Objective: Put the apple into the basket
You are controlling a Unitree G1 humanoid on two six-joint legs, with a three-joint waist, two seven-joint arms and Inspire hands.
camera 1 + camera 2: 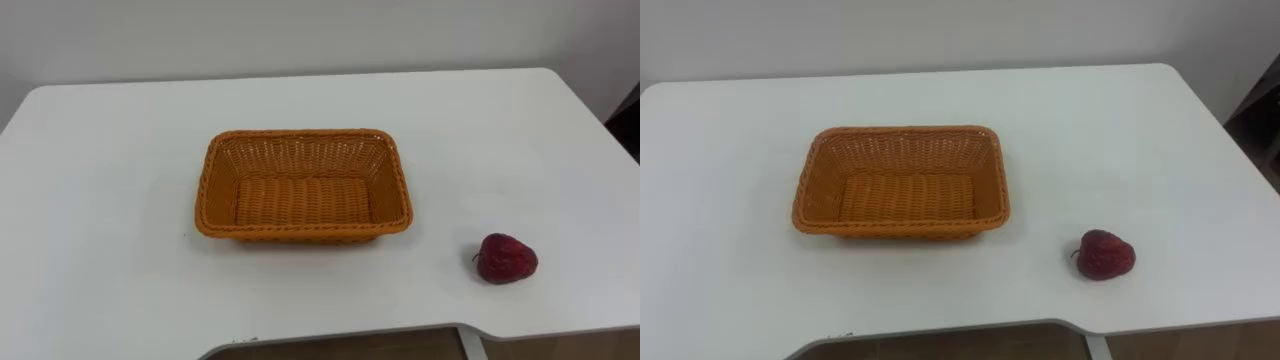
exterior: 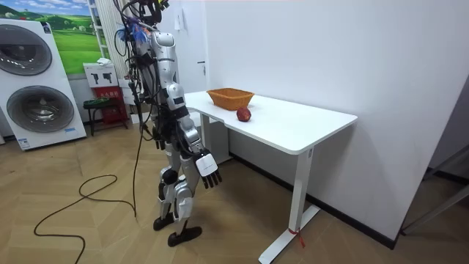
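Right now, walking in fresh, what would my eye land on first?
The orange wicker basket, empty, in the middle of the white table. Then the dark red apple lying alone to its right near the front edge, with the robot standing at the table, its right hand hanging open.

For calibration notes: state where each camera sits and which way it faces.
Left eye view: robot's head, looking down at the basket and apple on the table.
Right eye view: just beside it, same scene.
Room view: off in the room, sees the whole robot standing at the table, right hand hanging open.
All share basket, apple, table.
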